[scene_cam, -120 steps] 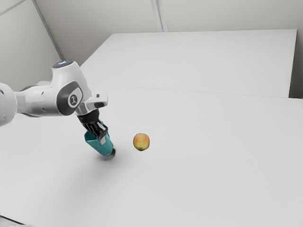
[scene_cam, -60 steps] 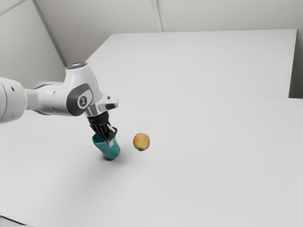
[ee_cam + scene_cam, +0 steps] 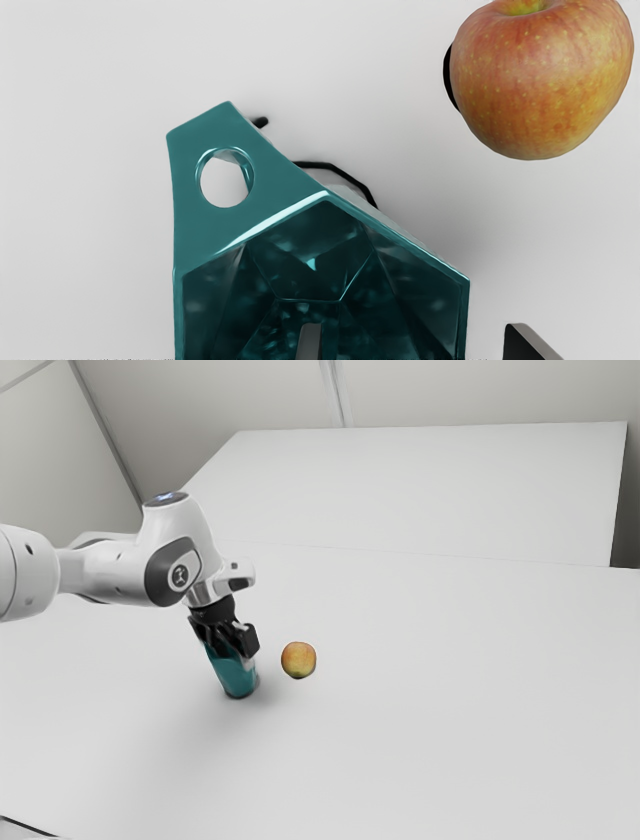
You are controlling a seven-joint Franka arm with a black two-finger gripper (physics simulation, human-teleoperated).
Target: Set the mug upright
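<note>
- Reaching in from the exterior view's left with an arm [image 3: 105,572], cut off at the edge.
- Straddling the wall of the teal mug [image 3: 237,678] with the gripper [image 3: 238,652], fingers [image 3: 309,345] spread, one inside, one outside.
- Leaning slightly, with rim mostly hidden there and partly cut off in the wrist view.
- Seen rightward, near: an apple [image 3: 298,660], cropped in the wrist view.

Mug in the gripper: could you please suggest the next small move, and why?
I would probably ease the gripper back out along the mug's axis, fingers kept open. The mug looks nearly upright on the table, and one finger is inside it, the other outside, with gaps to the wall between them, so nothing seems clamped.
</note>
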